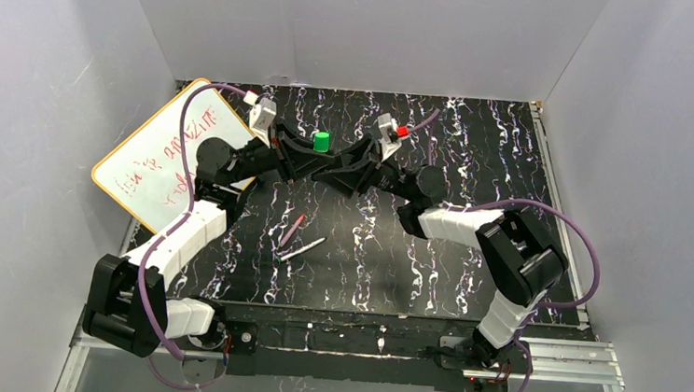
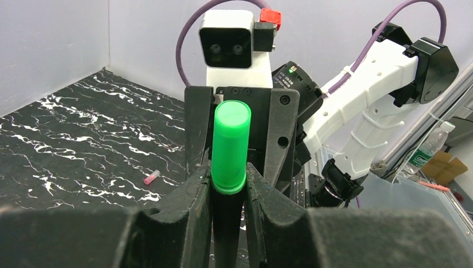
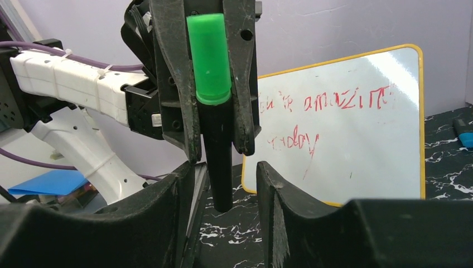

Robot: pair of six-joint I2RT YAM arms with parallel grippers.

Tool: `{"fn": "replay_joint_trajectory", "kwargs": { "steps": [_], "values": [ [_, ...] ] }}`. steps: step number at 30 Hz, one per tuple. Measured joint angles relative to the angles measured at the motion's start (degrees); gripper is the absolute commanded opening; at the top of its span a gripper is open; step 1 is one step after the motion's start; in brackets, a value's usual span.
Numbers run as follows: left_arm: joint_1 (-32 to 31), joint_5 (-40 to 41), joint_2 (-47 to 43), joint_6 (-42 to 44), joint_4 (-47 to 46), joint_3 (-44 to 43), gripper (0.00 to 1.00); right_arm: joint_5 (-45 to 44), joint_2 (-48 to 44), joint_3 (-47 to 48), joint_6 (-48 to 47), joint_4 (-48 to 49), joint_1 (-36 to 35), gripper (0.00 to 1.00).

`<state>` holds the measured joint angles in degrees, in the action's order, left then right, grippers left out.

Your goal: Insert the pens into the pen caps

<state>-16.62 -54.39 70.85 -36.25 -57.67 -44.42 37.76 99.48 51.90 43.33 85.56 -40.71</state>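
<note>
Seen from above, the left end effector (image 1: 313, 159) and the right end effector (image 1: 331, 163) meet over the far half of the marbled black surface (image 1: 469, 262), with the green cap (image 1: 321, 141) standing up between them. The magenta pen (image 1: 291, 230) and the white-grey pen (image 1: 303, 249) lie side by side, uncapped, near the middle and well apart from both arms. A whiteboard (image 1: 154, 157) sits at the left edge. From the left wrist, the left end effector's fingers (image 2: 195, 206) are clamped narrow on the black pen (image 2: 226, 229) just under the rim of the green cap (image 2: 230, 145). The cap sits on the pen's tip and rises between the opposite arm's fingers, which stand apart with a gap showing on one side. A pale pink cap (image 2: 151, 177) lies loose on the surface beyond. From the right wrist, the right end effector's own fingers (image 3: 273, 206) stand apart around the lower end of the black pen (image 3: 217, 151), not gripping it. The pen stands upright in the other arm's grip, in front of the whiteboard (image 3: 357, 128). On this showing, one pen of three looks capped, though the views do not show whether the cap is pressed fully home. Two pens are yet to be done, and only one loose cap can be made out.
</note>
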Motion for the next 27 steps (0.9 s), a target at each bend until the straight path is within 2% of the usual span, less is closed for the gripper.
{"fn": "replay_joint_trajectory", "kwargs": {
  "steps": [3, 9, 16, 18, 23, 27],
  "values": [
    [0.0, 0.0, 0.0, -0.1, -0.3, 0.0, 0.0, 0.2, 0.8, 0.4, 0.0, 0.0, -0.4, 0.5],
    [0.0, 0.1, 0.0, -0.5, -0.7, 0.0, 0.0, 0.5, 2.6, 1.2, 0.3, 0.0, -0.9, 0.37],
    [0.1, 0.3, 0.0, -1.4, -1.7, 0.4, 0.0, 1.1, 2.7, 3.0, 0.5, 0.0, -1.1, 0.36],
    [0.1, 0.3, 0.0, -1.7, -2.2, 0.8, 0.0, 1.3, 2.9, 3.3, 0.7, 0.0, -1.1, 0.3],
    [0.1, 0.9, 0.0, -2.4, -3.1, 1.4, 0.0, 2.5, 3.1, 4.5, 1.2, -0.1, -1.2, 0.02],
    [0.1, 1.2, 0.0, -2.8, -3.5, 1.6, 0.01, 3.2, 3.6, 5.1, 1.6, -0.2, -1.2, 0.01]
  ]
}}
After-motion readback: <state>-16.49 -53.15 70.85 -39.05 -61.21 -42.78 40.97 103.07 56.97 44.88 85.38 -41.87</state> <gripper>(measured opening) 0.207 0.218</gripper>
